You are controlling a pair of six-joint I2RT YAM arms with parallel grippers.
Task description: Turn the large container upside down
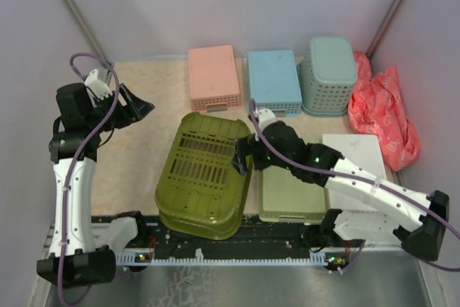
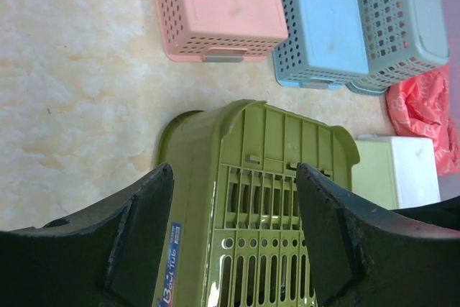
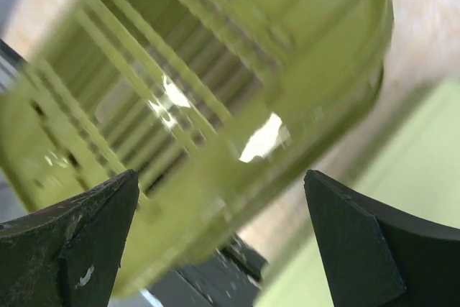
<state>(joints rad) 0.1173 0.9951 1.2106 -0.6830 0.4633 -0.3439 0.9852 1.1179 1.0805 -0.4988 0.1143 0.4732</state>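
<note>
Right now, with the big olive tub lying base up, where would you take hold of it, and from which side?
I would grip the rim along its right long side, coming from the right. The olive tub shows on top a broad slotted base, too wide to pinch; the rim is a thin lip. The right gripper stands open beside that edge.

Large container [image 1: 205,177]: hard green plastic, smooth, a bit shiny where the light hits.
Table [image 1: 144,98]: smooth top with a pale stone look, dull.
Pink basket [image 1: 213,77], behind the large container: plastic, matt.
Blue basket [image 1: 274,81], beside the pink one: plastic, matt.
Light-green tray [image 1: 291,195], just right of the large container: smooth plastic, dull.
Red bag [image 1: 383,109], well to the right of the large container: thin plastic, crinkly and shiny.
</note>
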